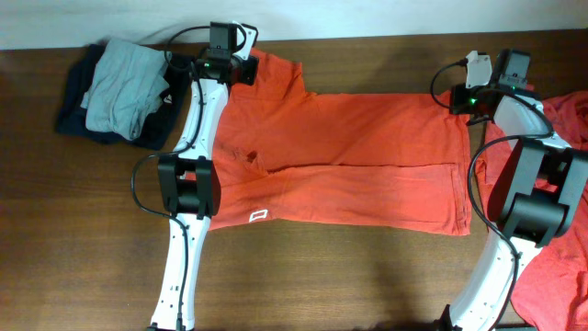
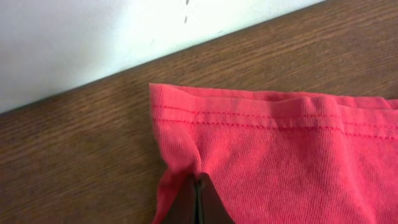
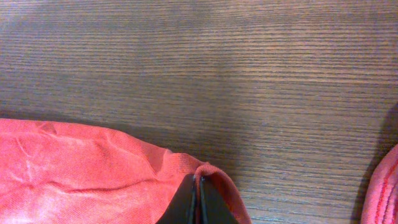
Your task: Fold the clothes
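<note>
Orange-red T-shirt [image 1: 349,147] flat, 2 far corners pinched in left gripper [image 2: 198,182], right gripper [image 3: 198,182]

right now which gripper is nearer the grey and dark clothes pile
Left. The left gripper is shut on the orange shirt at the corner right beside the pile; the right gripper pinches the opposite corner, across the shirt from it.

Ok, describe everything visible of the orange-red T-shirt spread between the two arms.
The T-shirt is orange-red knit with a stitched hem, lying spread flat on the wooden table, one long flap folded over its middle, a small white logo beside the left arm. The left gripper and the right gripper are each shut on its far edge; the left arm crosses over it.
</note>
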